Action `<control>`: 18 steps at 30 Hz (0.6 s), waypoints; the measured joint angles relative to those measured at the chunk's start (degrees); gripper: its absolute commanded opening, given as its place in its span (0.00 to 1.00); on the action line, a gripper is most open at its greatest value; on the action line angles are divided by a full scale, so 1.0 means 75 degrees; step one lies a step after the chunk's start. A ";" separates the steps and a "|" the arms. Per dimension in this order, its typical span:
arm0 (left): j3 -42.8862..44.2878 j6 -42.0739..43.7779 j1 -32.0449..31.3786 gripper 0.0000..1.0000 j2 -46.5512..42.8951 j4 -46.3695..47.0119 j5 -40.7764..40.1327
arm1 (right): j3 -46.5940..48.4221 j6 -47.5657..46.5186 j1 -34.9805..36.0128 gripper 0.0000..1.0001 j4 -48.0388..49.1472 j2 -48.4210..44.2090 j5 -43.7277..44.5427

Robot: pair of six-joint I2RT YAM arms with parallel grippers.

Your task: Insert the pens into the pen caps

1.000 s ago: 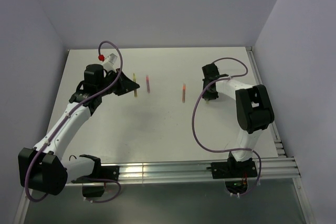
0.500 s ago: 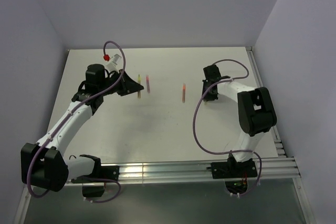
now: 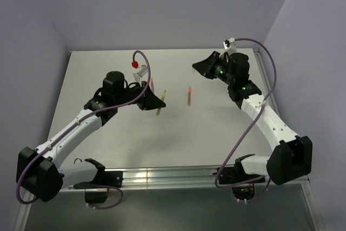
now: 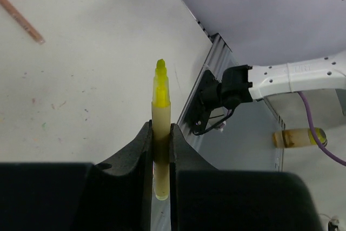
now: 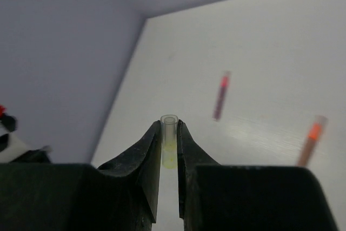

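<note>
Top view: the step in hand looks like the mid-air mating of pen and cap. The left jaws hold the tan-olive pen [image 3: 160,109] tilted over the middle of the tabletop [image 3: 108,144]. The right jaws hang toward the far edge, just right of centre; the cap is too small to see here. A red pen [image 3: 188,96] lies toward the far edge, and a second red pen [image 3: 152,83] lies just behind the left jaws.

Left wrist: the left jaws are narrow and clamped on the tan-olive pen [image 4: 161,133], with its yellow tip sticking out free.

Right wrist: the right jaws are narrow and pinch the pale yellow-green cap [image 5: 169,136], its open mouth pointing outward.

Next, probably: line the tip up with the cap mouth on 1 axis, then push straight in.
</note>
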 measured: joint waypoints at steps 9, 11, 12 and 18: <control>0.0221 0.0169 -0.0525 0.00 -0.0425 0.0125 -0.0385 | -0.0755 0.1772 0.1256 0.00 0.2582 -0.0417 -0.0533; 0.0254 0.0166 -0.0527 0.00 -0.0440 0.0125 -0.0612 | -0.0892 0.1993 0.1533 0.00 0.2911 -0.0420 -0.0458; 0.0289 0.0166 -0.0527 0.00 -0.0440 0.0119 -0.0726 | -0.0935 0.2090 0.1658 0.00 0.3045 -0.0420 -0.0425; 0.0399 0.0143 -0.0527 0.00 -0.0466 0.0154 -0.1160 | -0.1023 0.2363 0.2145 0.00 0.3599 -0.0565 -0.0117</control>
